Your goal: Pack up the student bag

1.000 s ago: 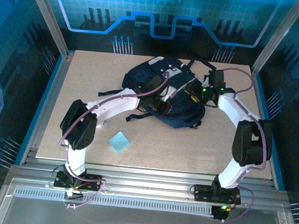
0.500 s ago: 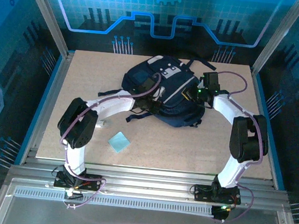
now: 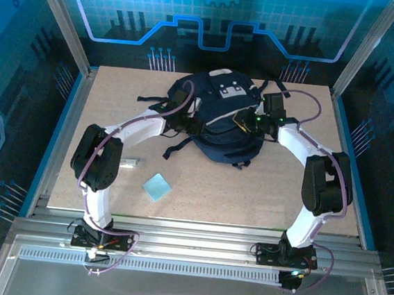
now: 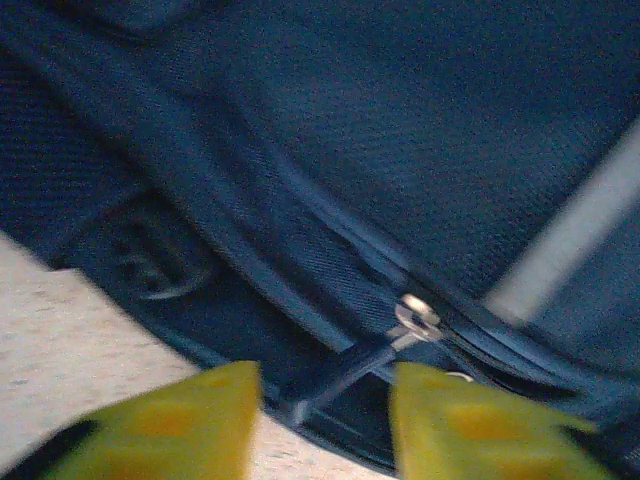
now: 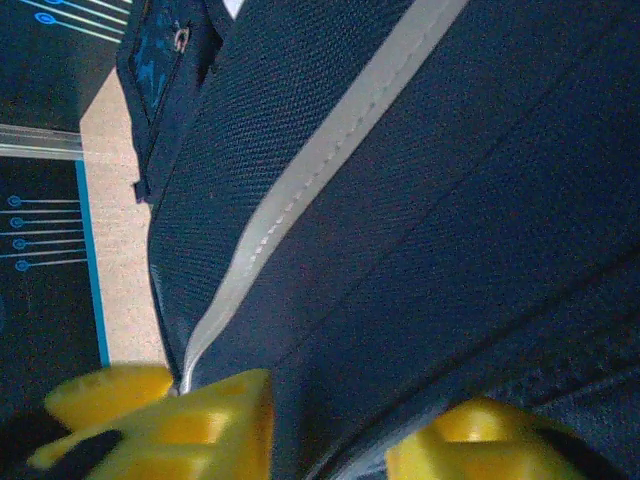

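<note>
Left pincer (image 4: 325, 425) fingers apart; zip pull (image 4: 415, 318) just ahead, its tab slanting down into the gap. Right pincer (image 5: 330, 435) also apart, astride fabric of the student bag (image 3: 221, 125), which lies at the far middle of the table (image 3: 248, 194), between both arms. Left arm judged nearer the zip

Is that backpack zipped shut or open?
Seemingly open: beside the zipper slider the student bag shows a gap; other zippers, cannot tell.
</note>
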